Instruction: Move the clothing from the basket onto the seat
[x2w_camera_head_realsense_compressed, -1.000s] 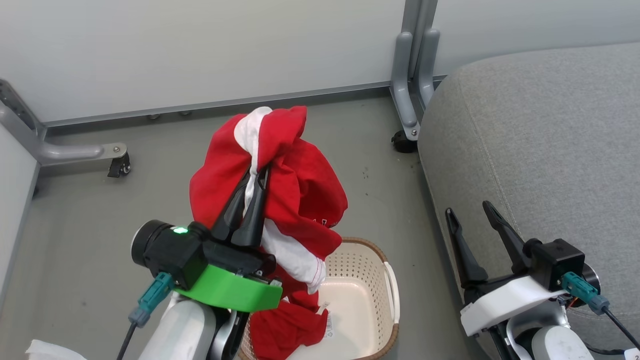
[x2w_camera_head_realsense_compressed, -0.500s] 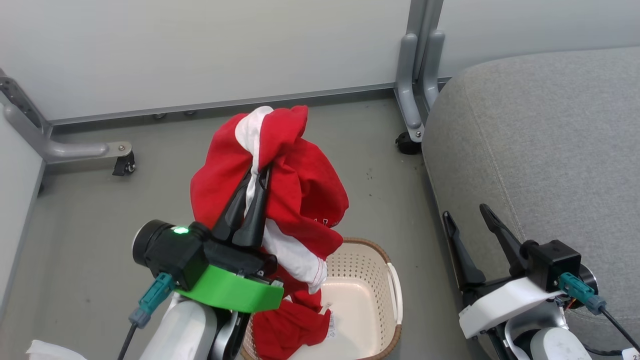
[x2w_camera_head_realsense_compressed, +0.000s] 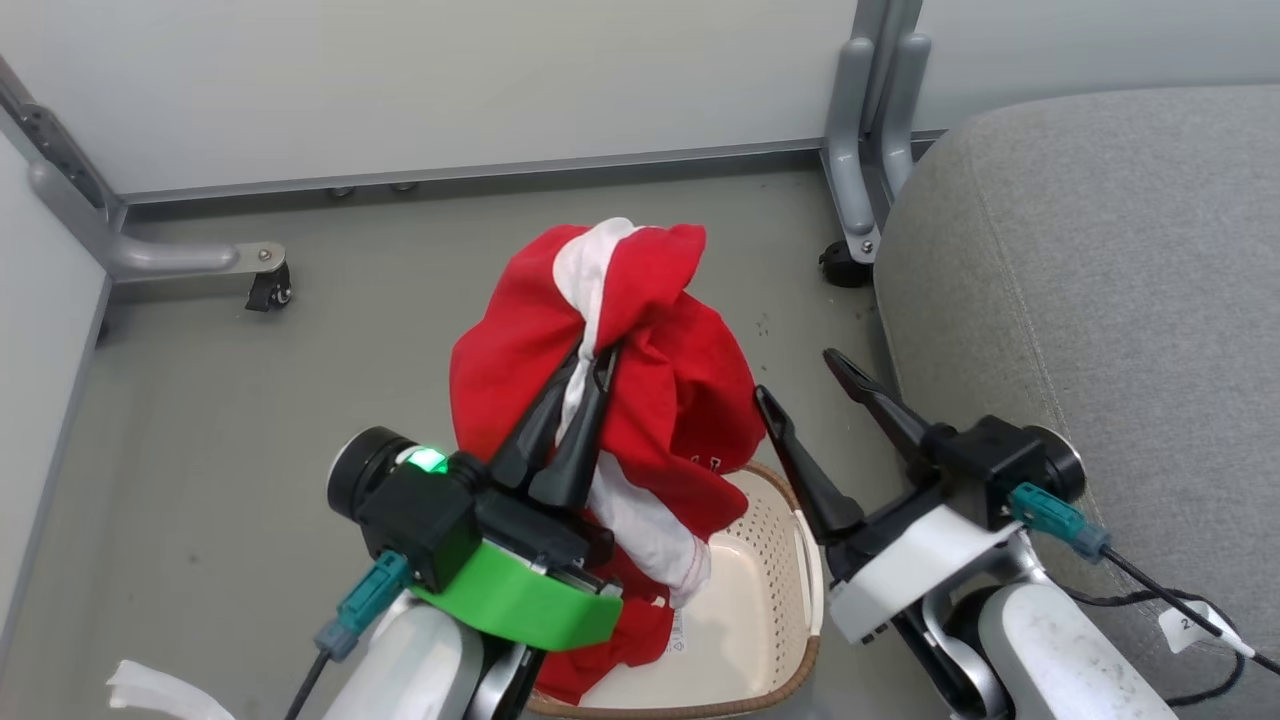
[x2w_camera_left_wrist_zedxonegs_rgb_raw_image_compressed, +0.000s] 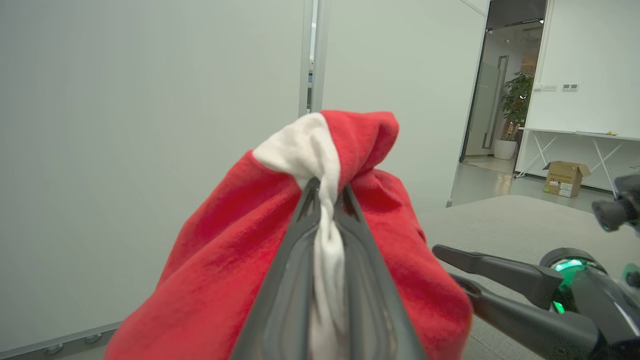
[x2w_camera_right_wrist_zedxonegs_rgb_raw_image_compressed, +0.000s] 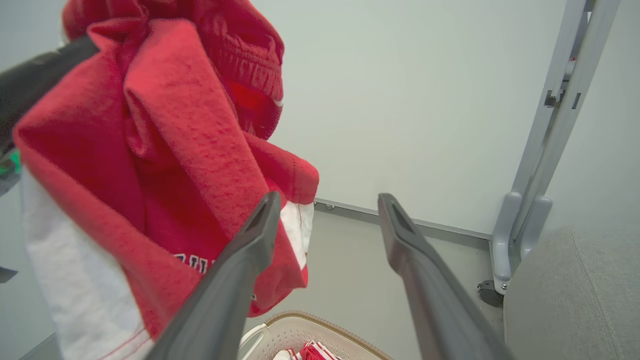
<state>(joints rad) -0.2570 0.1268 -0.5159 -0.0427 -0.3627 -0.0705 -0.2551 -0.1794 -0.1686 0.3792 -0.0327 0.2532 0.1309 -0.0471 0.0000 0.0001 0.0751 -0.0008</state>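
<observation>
My left gripper (x2w_camera_head_realsense_compressed: 598, 355) is shut on a bunched red garment with a white band, the clothing (x2w_camera_head_realsense_compressed: 680, 400), held up above the basket (x2w_camera_head_realsense_compressed: 775, 560). In the left wrist view the left gripper (x2w_camera_left_wrist_zedxonegs_rgb_raw_image_compressed: 327, 187) pinches the white band of the clothing (x2w_camera_left_wrist_zedxonegs_rgb_raw_image_compressed: 225, 260). The garment's lower end hangs into the cream basket, where red and white fabric (x2w_camera_right_wrist_zedxonegs_rgb_raw_image_compressed: 312, 352) lies. My right gripper (x2w_camera_head_realsense_compressed: 795, 375) stands open just right of the clothing, between it and the grey seat (x2w_camera_head_realsense_compressed: 1100, 300). In the right wrist view the right gripper (x2w_camera_right_wrist_zedxonegs_rgb_raw_image_compressed: 328, 200) has nothing between its fingers, with the clothing (x2w_camera_right_wrist_zedxonegs_rgb_raw_image_compressed: 175, 150) at its left.
Grey partition feet on casters stand on the floor at the back left (x2w_camera_head_realsense_compressed: 268, 290) and beside the seat's corner (x2w_camera_head_realsense_compressed: 845, 270). White wall panels (x2w_camera_head_realsense_compressed: 450, 80) close off the back. A white scrap (x2w_camera_head_realsense_compressed: 160, 690) lies at the lower left. The seat (x2w_camera_right_wrist_zedxonegs_rgb_raw_image_compressed: 575, 290) fills the right.
The head camera has shifted. My right gripper, still open, has swung left from over the seat's edge to close beside the clothing. The left gripper keeps its hold and has moved slightly right.
</observation>
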